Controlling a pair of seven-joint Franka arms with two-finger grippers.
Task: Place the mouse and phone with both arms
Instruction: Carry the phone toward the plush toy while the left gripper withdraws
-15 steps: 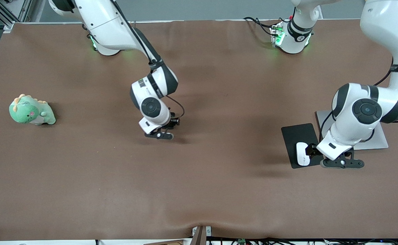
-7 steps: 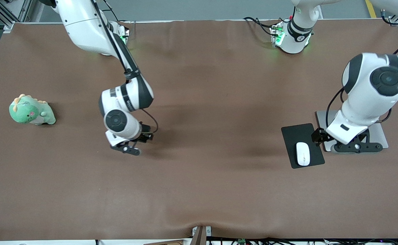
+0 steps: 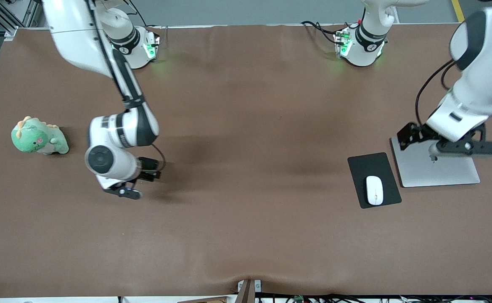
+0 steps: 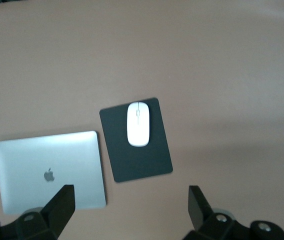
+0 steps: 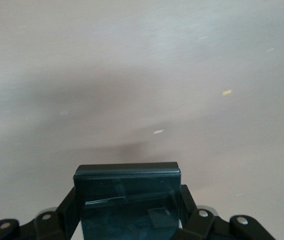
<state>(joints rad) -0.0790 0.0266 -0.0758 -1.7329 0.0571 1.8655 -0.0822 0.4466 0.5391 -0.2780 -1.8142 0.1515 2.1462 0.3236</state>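
Mouse: the mouse [image 3: 374, 190] lies on the black mat [image 3: 374, 179], on the half nearer the front camera, toward the left arm's end of the table.
Laptop: the closed silver laptop [image 3: 437, 167] lies just beside the mat.
Left gripper: the left gripper [image 3: 466, 148] is over the laptop, fingers spread wide, holding nothing.
Phone: the phone [image 5: 127, 200] is pinched between the fingers of the right gripper [image 3: 125, 192].
Right gripper: over bare tabletop, near the green plush toy [image 3: 38, 136].
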